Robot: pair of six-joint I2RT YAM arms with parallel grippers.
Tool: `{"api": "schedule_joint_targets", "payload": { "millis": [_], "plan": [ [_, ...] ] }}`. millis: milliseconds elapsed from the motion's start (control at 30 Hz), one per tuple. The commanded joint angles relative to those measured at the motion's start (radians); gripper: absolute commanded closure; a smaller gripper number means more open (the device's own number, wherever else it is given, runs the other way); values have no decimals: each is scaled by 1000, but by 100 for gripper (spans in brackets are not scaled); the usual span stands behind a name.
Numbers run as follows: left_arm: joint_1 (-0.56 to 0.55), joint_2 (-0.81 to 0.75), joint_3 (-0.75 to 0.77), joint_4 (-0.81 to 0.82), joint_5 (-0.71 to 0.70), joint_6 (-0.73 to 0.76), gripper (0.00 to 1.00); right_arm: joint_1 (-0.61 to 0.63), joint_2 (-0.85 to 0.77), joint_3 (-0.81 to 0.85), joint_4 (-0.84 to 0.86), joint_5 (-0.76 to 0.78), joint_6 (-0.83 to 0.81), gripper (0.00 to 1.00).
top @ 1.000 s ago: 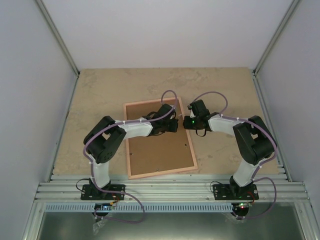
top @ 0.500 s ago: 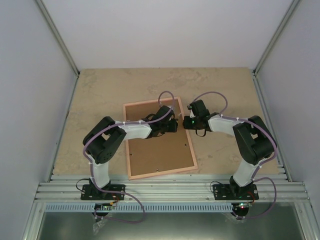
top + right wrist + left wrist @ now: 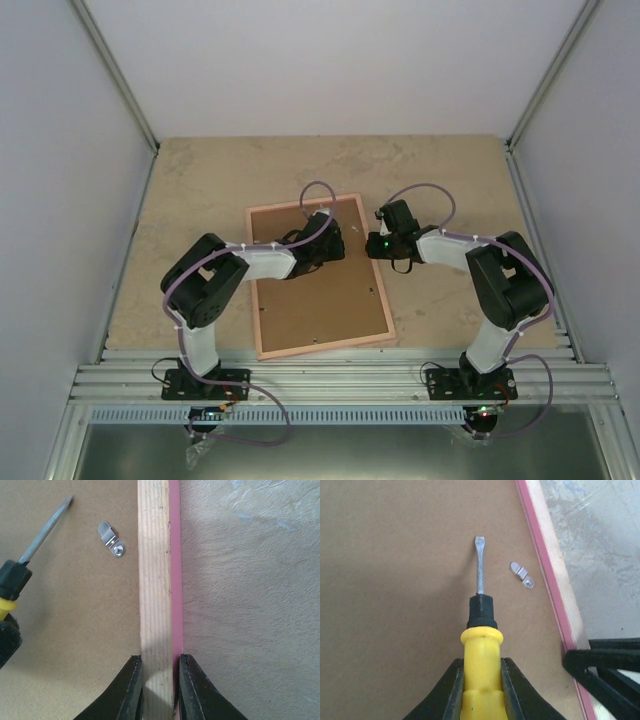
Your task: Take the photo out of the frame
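The frame [image 3: 320, 310] lies face down on the table with its brown fibreboard back up. The photo is hidden under that back. My left gripper [image 3: 328, 240] is shut on a yellow-handled screwdriver [image 3: 481, 645]. The screwdriver's flat tip [image 3: 479, 541] rests over the backing, a little left of a small metal retaining clip [image 3: 522, 575]. My right gripper [image 3: 159, 680] is shut on the frame's right rail [image 3: 156, 580], one finger on the inner wood side and one on the pink outer side. The clip [image 3: 112, 539] lies just left of that rail.
The beige table [image 3: 200, 200] is boxed in by white walls at the left, right and back. An aluminium rail [image 3: 340, 375] runs along the near edge. More small clips [image 3: 371, 291] sit along the backing's edges.
My left gripper has drawn the screwdriver a little to the left and farther back over the backing, away from the right rail. The right arm and the frame have not moved.
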Motion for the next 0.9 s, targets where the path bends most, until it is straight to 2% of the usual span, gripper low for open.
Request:
{"api": "schedule_joint_targets", "payload": {
  "millis": [0,533,700,867],
  "plan": [
    [4,-74,-66,1,1,-33,100,-13,2,-22,-10,-25,33,99],
    [22,-328,-216,-32,-24,2,100,-36,-52,-65,7,17,72,100],
    [50,-436,-268,-59,-26,10,100,-59,-79,-85,-6,45,154,100],
    [79,-561,-304,-129,-24,36,100,-95,-127,-95,-73,136,252,99]
  ]
}}
